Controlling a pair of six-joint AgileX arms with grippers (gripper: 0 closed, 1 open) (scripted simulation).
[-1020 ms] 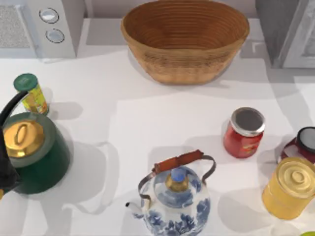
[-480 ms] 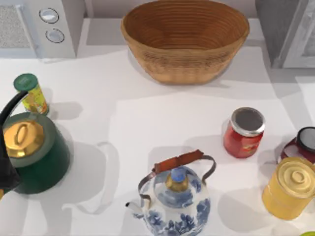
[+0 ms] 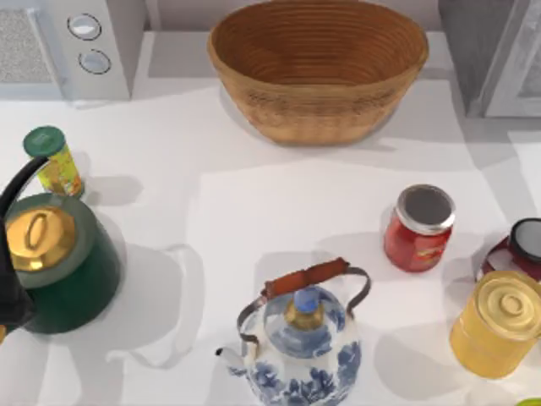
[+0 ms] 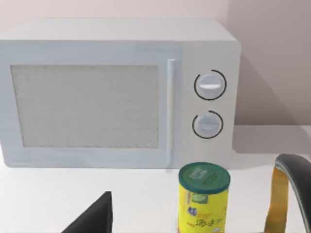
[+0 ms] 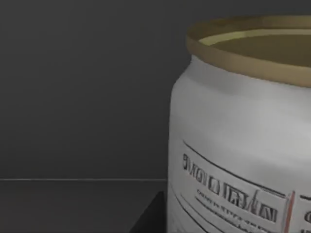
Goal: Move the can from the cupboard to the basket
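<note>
The can point(image 5: 243, 145) is silver with printed label lines and a thin red mark. It stands very close in the right wrist view, inside the dark grey cupboard point(image 5: 73, 97). A dark edge of my right gripper point(image 5: 150, 216) sits right beside the can's base. In the top view the cupboard point(image 3: 469, 51) is at the back right, with its white-framed door point(image 3: 520, 80) angled. The tan wicker basket point(image 3: 318, 63) sits at the back centre with nothing visible in it. A dark part of my left gripper point(image 4: 92, 221) hangs near the microwave, at the table's left.
A white microwave point(image 3: 80, 42) is at the back left, with a yellow-green canister point(image 3: 52, 161) and a green kettle point(image 3: 59, 262) in front. A blue-white teapot point(image 3: 300, 338) stands front centre. A red jar point(image 3: 420, 228), a yellow tin point(image 3: 499, 323) and a dark jar point(image 3: 524, 245) crowd the right.
</note>
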